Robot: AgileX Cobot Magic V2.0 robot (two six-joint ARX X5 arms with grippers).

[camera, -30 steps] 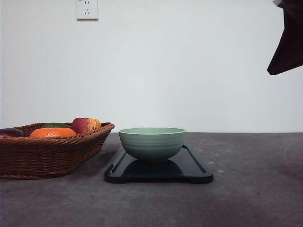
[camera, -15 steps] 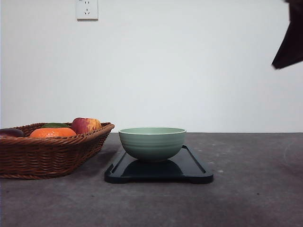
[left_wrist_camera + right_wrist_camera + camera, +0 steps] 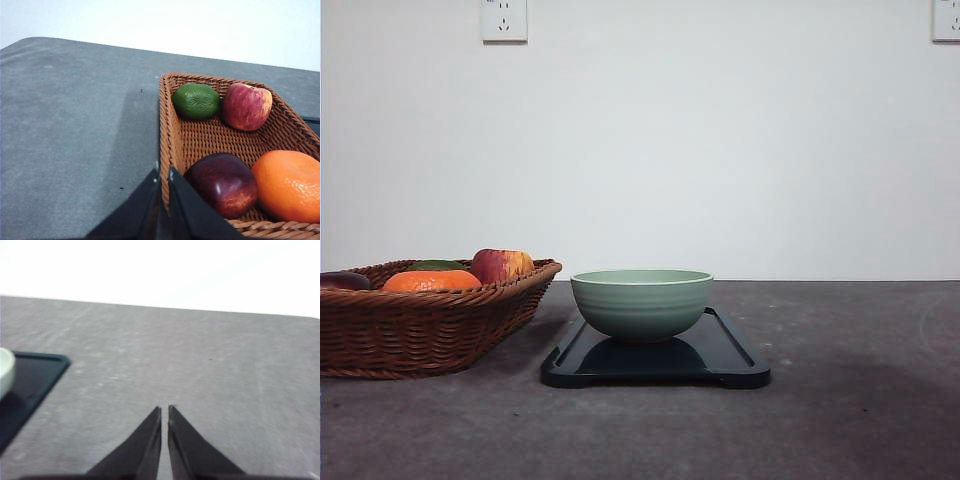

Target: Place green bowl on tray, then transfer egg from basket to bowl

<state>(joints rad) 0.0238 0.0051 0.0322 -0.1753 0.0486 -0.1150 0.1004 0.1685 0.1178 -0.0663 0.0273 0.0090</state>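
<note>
Green bowl (image 3: 641,303) seated on tray (image 3: 732,358) beside basket (image 3: 420,325) — left gripper (image 3: 164,172) and right gripper (image 3: 164,410) jaws clenched, empty.

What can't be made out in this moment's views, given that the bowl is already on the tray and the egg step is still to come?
- Green bowl interior: front view is level with the rim, so its wall hides any contents.
- Basket floor: front view, the near wicker wall hides it.
- Dark reddish item in the basket: left wrist view, partly behind the left gripper; a fruit, not an egg.
- Tray: right wrist view, cut off by the frame edge.
</note>
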